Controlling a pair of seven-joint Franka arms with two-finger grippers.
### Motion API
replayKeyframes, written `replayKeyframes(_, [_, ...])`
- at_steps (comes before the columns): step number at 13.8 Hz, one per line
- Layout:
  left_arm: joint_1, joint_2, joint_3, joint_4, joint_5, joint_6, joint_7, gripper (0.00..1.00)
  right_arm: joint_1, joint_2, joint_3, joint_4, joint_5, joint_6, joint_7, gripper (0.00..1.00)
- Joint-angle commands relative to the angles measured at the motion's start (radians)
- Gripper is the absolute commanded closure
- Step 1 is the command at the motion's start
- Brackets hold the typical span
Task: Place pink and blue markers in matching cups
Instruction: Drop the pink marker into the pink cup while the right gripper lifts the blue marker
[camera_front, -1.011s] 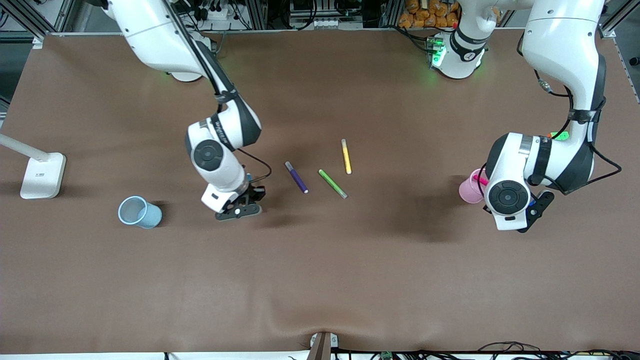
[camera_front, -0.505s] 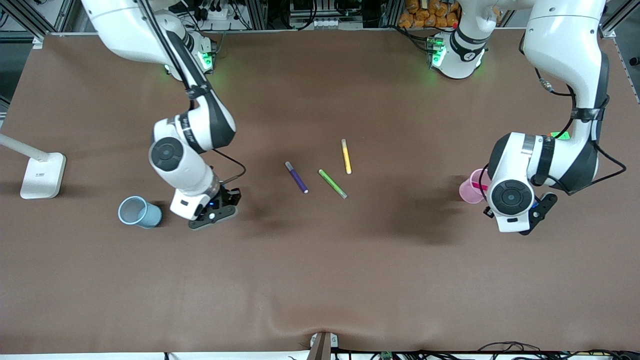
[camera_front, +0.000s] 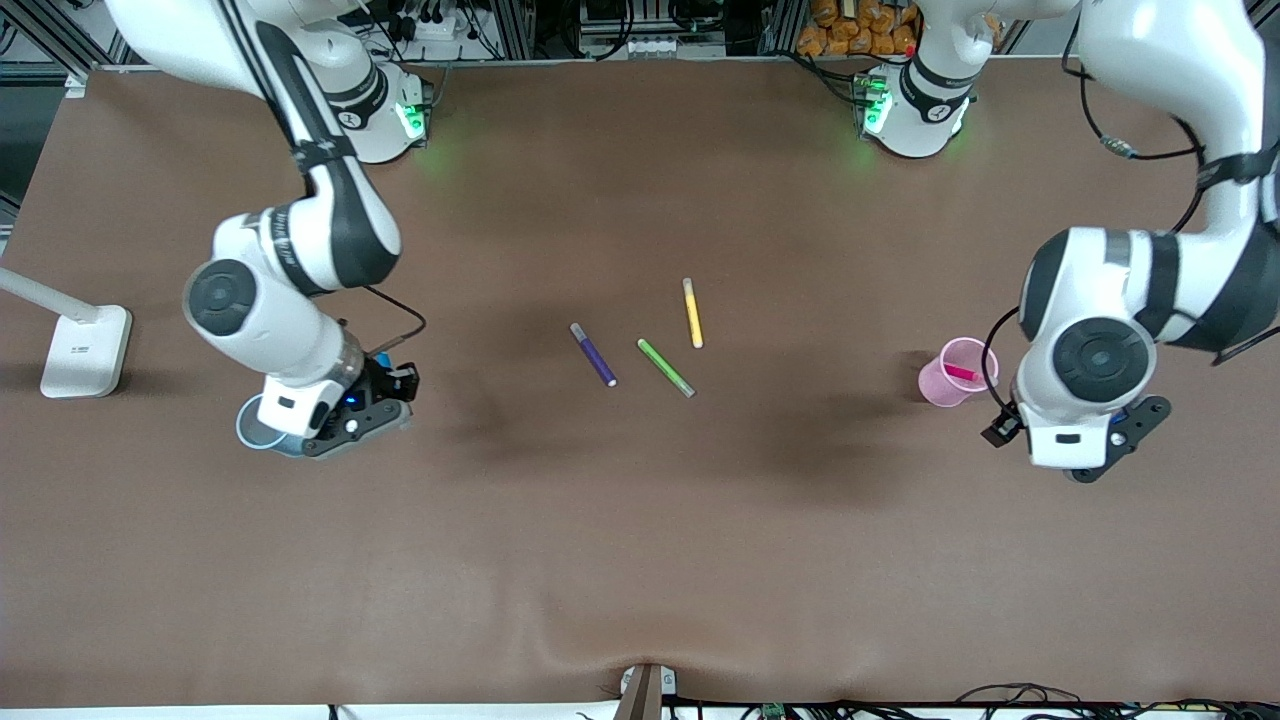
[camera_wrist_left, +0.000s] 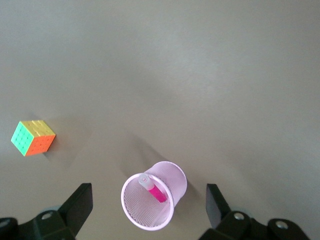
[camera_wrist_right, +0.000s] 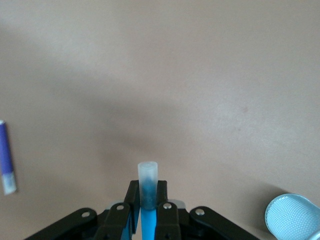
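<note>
Comparing with a second ago: we see the left gripper (camera_wrist_left: 149, 210) has parted its jaws and let the pink marker (camera_wrist_left: 153, 188) go, and the left arm has drawn away from the pink cup (camera_front: 955, 371).
Left jaws: released, spread wide with nothing between them; the pink cup sits below the gap, seen from above.
Pink marker: standing tilted inside the pink cup, pale tip up, leaning on the mesh wall.
Meaning for the task: we judge the pink half done.
Right jaws: the right gripper (camera_wrist_right: 148, 210) is clenched on the blue marker (camera_wrist_right: 147, 192), whose grey tip sticks out ahead of the fingertips.
Right arm change: we see it has carried the marker from near the purple pen (camera_front: 593, 353) toward the right arm's end of the table; it now hangs short of the blue cup (camera_wrist_right: 294, 216).
Blue cup versus jaws: off to one side of them in the right wrist view, not yet under the marker.
Next, in our judgement: centring over the cup mouth, then letting go.
Outward: green pen (camera_front: 665, 367), yellow pen (camera_front: 692, 313) and a colour cube (camera_wrist_left: 33, 137) lie untouched.
</note>
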Motion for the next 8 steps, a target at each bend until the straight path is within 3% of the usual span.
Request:
replayKeyframes(1, [0.007,-0.058,-0.001,0.006,-0.045,-0.017,0.143,0.0,-0.077,-0.021,0.019,-0.007,0.095,-0.065,-0.179,1.0])
replayKeyframes(5, [0.067,-0.104,0.0,0.071,-0.208,-0.025,0.321,0.0,-0.147,-0.017,0.018,0.056,0.151,-0.203,-0.378,1.0])
replayKeyframes(8, [0.072,-0.173,0.003,0.085,-0.22,-0.092,0.462,0.0,-0.208,-0.012,0.016,0.073,0.238,-0.285,-0.631,1.0])
